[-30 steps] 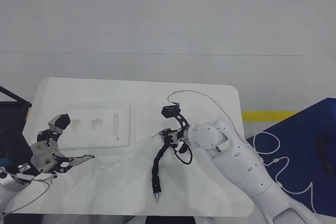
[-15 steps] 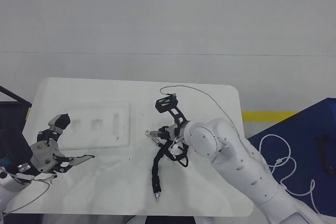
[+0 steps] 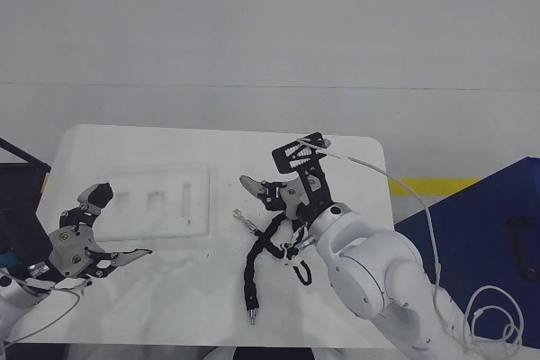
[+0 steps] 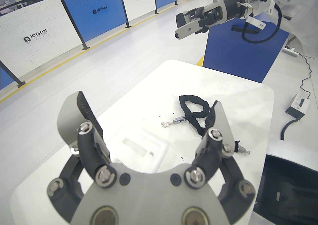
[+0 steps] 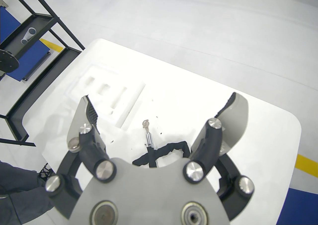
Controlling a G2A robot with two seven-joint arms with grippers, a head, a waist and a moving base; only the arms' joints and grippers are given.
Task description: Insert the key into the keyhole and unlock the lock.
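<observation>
White tabletop (image 3: 162, 297), shown from above and from both wrists. At the left edge, the left gripper (image 3: 121, 222) hangs over the table with its jaws spread wide, holding nothing. Just beside it lies a white foam tray (image 3: 198, 171) with three shallow recesses. At the centre, apart from the tray, the cable lock (image 3: 249, 270) rests flat on the table. It is a black fabric-sleeved cable, partly doubled into a loop. One metal barrel end (image 5: 148, 137) points toward the tray, and a second metal end (image 3: 250, 315) lies near the table's front edge. A small metal piece (image 5: 145, 123) sits at the tip of the barrel end (too small to tell whether it is the key). Farther right, the right gripper (image 5: 159, 101) is raised above the lock, jaws spread and empty. Handling, as judged: the cable looks light and limp, so it would likely sag and swing if lifted by its sleeve. The metal ends look stiff, smooth and probably slippery. The surest hold appears to be across the barrel, close behind its tip, with the other gripper free for the small piece.
</observation>
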